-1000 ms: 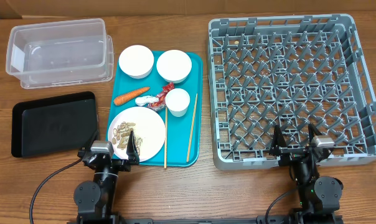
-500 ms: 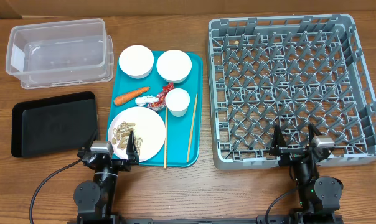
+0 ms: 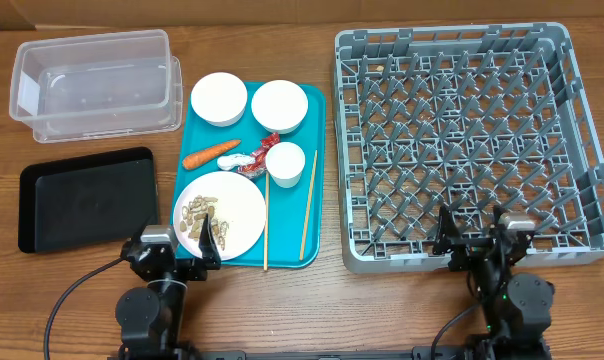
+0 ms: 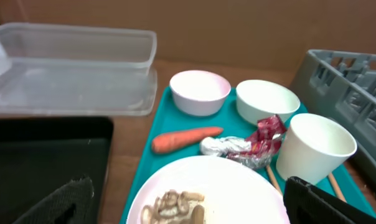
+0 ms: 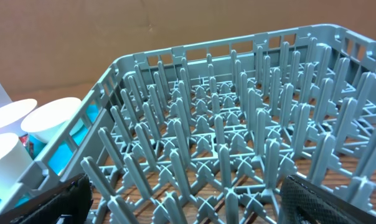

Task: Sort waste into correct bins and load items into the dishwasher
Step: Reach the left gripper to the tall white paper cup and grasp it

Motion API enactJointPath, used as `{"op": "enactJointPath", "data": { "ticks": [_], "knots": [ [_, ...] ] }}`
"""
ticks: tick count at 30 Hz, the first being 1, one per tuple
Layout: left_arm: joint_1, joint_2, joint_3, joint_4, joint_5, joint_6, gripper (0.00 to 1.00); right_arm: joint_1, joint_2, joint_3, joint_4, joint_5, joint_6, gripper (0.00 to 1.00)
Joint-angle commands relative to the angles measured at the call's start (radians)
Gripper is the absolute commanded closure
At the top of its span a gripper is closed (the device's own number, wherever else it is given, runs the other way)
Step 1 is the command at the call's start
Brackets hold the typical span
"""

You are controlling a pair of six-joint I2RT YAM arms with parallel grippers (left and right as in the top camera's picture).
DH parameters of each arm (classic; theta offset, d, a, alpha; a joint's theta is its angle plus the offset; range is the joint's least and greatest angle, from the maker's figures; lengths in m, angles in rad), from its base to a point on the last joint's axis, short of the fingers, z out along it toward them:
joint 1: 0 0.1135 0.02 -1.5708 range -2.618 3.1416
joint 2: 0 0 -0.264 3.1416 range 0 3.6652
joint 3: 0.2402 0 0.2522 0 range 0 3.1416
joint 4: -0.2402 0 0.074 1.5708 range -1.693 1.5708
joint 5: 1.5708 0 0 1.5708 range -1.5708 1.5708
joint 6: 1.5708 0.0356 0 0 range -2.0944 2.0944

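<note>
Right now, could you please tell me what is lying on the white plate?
Beige nut-shell scraps lie on the plate's left part; the rest is bare. One finger of the left hand covers a bit of its near rim.

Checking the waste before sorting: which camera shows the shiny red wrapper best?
The left wrist view: the red wrapper lies close and large beside the white cup. Overhead shows it only small on the teal tray. The right wrist view shows mostly dish rack, no clear wrapper.
</note>
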Motion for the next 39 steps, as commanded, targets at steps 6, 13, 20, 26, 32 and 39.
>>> {"op": "enactJointPath", "data": {
  "ticks": [6,13,20,26,32,39],
  "knots": [
    [-0.006,0.178,0.241,-0.103,-0.048,-0.011,0.0,0.005,0.219,0.264,-0.103,-0.006,-0.001,0.0],
    [-0.006,0.515,0.551,-0.29,-0.024,-0.011,0.0,0.005,0.488,0.57,-0.352,-0.006,-0.001,0.0],
    [-0.006,0.858,0.956,-0.676,-0.013,-0.011,0.0,0.005,0.693,0.818,-0.6,-0.01,-0.002,0.0],
    [-0.006,0.997,1.15,-0.843,-0.009,-0.012,0.0,0.005,0.721,0.843,-0.653,-0.062,-0.001,0.0],
    [-0.006,1.036,1.158,-0.834,-0.009,-0.012,0.0,0.005,0.721,0.843,-0.658,-0.062,-0.002,0.0],
    [-0.008,1.061,1.158,-0.726,0.08,-0.019,0.0,0.005,0.721,0.843,-0.657,-0.06,-0.002,0.0]
  ]
}}
